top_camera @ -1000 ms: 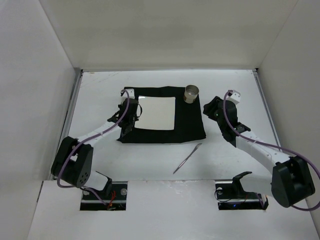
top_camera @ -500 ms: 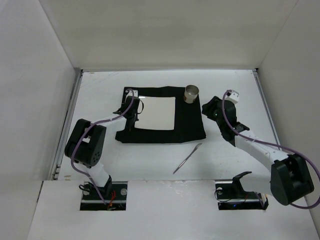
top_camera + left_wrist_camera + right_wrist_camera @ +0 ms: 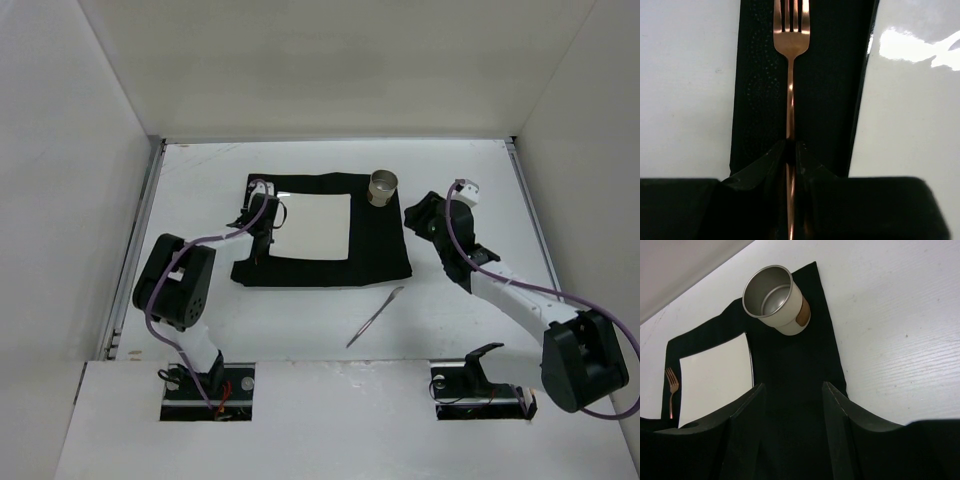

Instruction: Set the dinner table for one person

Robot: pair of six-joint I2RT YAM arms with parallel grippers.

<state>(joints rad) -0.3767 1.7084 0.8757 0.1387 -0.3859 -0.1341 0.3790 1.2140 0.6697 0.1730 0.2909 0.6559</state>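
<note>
Table [image 3: 200, 180] is seen filling the top view, with the mat [image 3: 385, 255] at its centre. Fork [image 3: 790, 45], at 9 o'clock of the plate [image 3: 315, 225], is clamped by the left gripper [image 3: 790, 150], which hides the handle's end. Right gripper [image 3: 792, 390] is seen with jaws apart and empty, at 4 o'clock of the cup [image 3: 382, 187].

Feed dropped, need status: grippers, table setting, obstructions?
Left gripper shut on fork, on mat beside plate. Right gripper open, empty, near cup. Knife off mat on the dinner table. Nothing blocking it.
</note>
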